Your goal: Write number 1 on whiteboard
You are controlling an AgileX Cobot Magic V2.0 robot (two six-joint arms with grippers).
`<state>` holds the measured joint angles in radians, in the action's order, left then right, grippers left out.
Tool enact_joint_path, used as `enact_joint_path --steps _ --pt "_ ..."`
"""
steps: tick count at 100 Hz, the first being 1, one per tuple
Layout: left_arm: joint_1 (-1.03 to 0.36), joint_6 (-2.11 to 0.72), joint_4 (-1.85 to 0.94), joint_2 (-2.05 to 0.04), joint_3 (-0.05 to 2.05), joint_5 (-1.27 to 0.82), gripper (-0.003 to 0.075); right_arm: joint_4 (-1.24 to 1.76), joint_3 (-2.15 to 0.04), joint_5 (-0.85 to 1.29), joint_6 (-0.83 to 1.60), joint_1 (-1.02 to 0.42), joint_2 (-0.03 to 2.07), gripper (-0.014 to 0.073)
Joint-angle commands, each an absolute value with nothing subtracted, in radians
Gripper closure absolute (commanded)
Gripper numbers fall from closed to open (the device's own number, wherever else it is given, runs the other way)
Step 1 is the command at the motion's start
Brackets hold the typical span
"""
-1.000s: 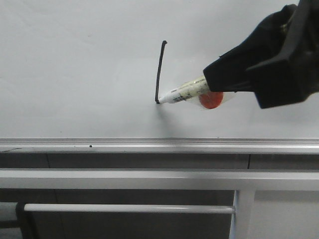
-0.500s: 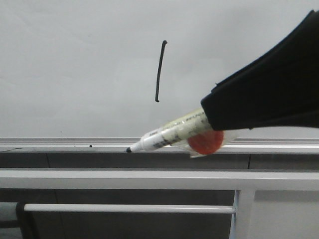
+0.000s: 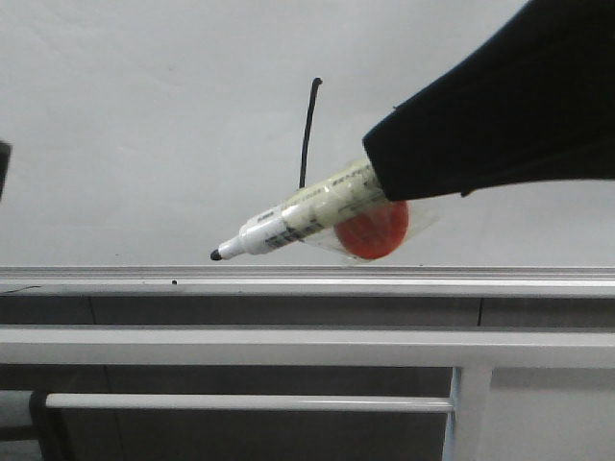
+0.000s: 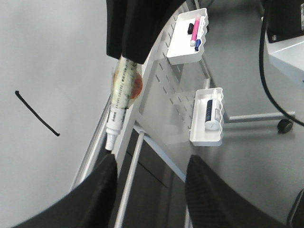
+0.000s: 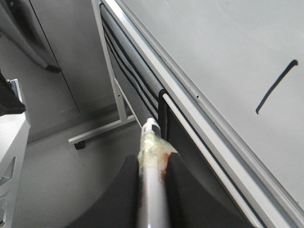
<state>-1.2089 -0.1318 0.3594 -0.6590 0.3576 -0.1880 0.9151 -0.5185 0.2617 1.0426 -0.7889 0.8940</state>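
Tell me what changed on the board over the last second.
The right hand, holding the marker, lifted its tip off the bottom end of the number 1 and swung it down-left toward the rail. The stroke and whiteboard are unchanged; the left hand holds nothing.

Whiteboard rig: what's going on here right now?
The right claw grips a white marker, taped on with an orange patch. A black number 1 is already drawn on the whiteboard. The marker tip hangs just above the board's bottom rail, off the stroke. The left claw is open and empty, off to the side.
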Motion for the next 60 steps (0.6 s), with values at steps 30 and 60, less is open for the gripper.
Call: enact_joint_path --steps 30,60 --pt "-1.151 -0.119 0.517 -0.83 0.489 -0.138 0.0384 0.925 -0.553 0.262 1.046 -0.781 0.904 0.0657" --pt "-1.151 -0.119 0.594 -0.898 0.518 -0.136 0.0384 0.925 -0.631 0.318 1.046 -0.781 0.956 0.0657"
